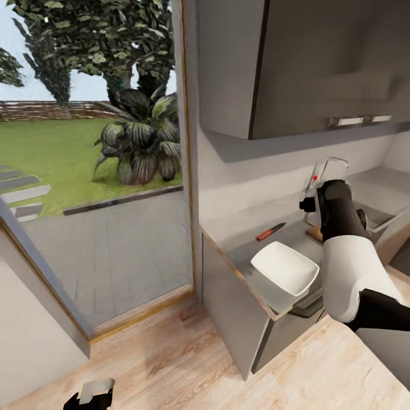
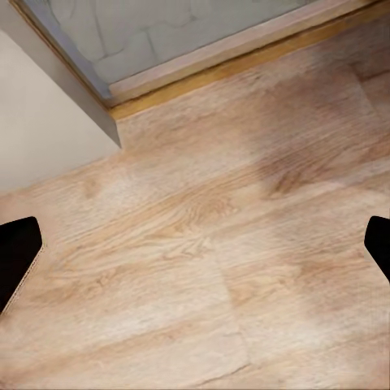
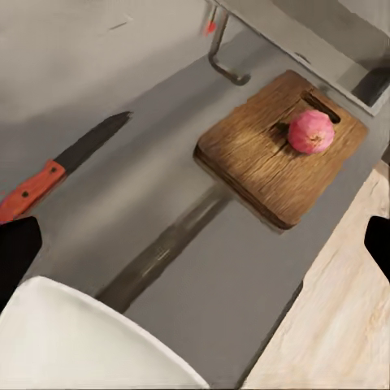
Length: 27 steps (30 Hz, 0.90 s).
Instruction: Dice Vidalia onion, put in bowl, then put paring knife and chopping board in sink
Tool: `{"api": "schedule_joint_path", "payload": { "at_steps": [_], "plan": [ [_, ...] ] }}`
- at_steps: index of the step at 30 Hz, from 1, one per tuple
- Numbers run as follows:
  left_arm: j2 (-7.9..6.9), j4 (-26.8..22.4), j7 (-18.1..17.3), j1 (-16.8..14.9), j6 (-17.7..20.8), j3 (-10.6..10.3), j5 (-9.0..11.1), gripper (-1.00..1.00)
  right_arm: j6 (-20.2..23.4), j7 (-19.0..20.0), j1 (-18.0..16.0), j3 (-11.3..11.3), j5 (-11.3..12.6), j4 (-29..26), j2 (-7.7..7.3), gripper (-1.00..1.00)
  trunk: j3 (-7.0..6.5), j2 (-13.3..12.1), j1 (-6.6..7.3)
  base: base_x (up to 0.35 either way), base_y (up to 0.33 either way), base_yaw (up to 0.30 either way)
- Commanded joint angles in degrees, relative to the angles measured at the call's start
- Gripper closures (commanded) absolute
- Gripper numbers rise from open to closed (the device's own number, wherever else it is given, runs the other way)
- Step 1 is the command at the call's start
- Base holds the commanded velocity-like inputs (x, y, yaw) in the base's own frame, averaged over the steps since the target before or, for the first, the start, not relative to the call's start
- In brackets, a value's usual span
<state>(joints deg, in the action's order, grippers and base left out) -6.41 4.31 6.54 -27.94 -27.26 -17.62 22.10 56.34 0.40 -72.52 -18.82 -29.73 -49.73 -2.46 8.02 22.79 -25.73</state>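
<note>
The pinkish-red Vidalia onion (image 3: 311, 132) lies on the dark brown chopping board (image 3: 276, 150), near one corner. The board rests on the grey countertop (image 3: 162, 130) beside the faucet base (image 3: 223, 61). The paring knife (image 3: 61, 166) lies flat on the counter, red handle and dark blade, apart from the board; it is also in the head view (image 1: 270, 231). The white bowl (image 1: 285, 267) stands at the counter's front edge. My right gripper (image 3: 195, 248) hovers open above the counter between bowl and board. My left gripper (image 2: 195, 252) hangs open over the floor.
The sink (image 1: 378, 216) and chrome faucet (image 1: 327, 171) lie past my right arm (image 1: 341, 228). Dark wall cabinets (image 1: 319, 62) hang overhead. A glass door (image 1: 97, 171) to the garden is at the left. Pale wooden floor (image 1: 188, 364) runs in front of the cabinets.
</note>
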Motion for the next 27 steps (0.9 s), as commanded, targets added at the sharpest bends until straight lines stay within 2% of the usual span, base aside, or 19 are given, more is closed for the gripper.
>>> {"api": "schedule_joint_path", "payload": {
  "at_steps": [1, 3, 7, 14, 22, 27],
  "plan": [
    [0.03, 0.18, 0.14, -0.09, -0.25, -0.49, 0.21, -1.00, 0.19, 0.04, -0.08, -1.00, 0.05, -0.02, 0.04, -1.00, 0.12, 0.12, -0.05, 0.146, 0.308, 0.000],
    [0.05, 0.18, 0.14, -0.06, -0.25, -0.49, 0.20, -1.00, 0.18, 0.10, -0.08, -3.30, 0.12, -0.02, 0.08, -1.00, 0.12, 0.12, -0.05, 0.146, 0.308, 0.000],
    [0.07, 0.18, 0.14, -0.06, -0.25, -0.49, 0.20, -1.00, 0.19, 0.12, -0.08, -4.59, 0.18, -0.02, 0.14, -1.00, 0.12, 0.12, -0.05, 0.146, 0.308, 0.000],
    [0.08, 0.18, 0.14, -0.07, -0.25, -0.49, 0.19, -1.00, 0.18, 0.16, -0.08, -5.41, 0.25, 0.00, 0.17, -1.00, 0.12, 0.12, -0.05, 0.184, 0.260, 0.000],
    [0.09, 0.18, 0.14, -0.07, -0.25, -0.49, 0.14, -1.00, 0.18, 0.20, -0.08, -5.64, 0.54, 0.41, 0.17, -1.00, 0.12, 0.12, -0.05, 0.234, 0.033, 0.000],
    [0.09, 0.18, 0.14, -0.07, -0.25, -0.49, 0.13, -1.00, 0.24, 0.20, -0.08, -6.01, 0.55, 0.42, 0.17, -1.00, 0.12, 0.12, -0.05, 0.107, 0.001, 0.000]
  ]
}}
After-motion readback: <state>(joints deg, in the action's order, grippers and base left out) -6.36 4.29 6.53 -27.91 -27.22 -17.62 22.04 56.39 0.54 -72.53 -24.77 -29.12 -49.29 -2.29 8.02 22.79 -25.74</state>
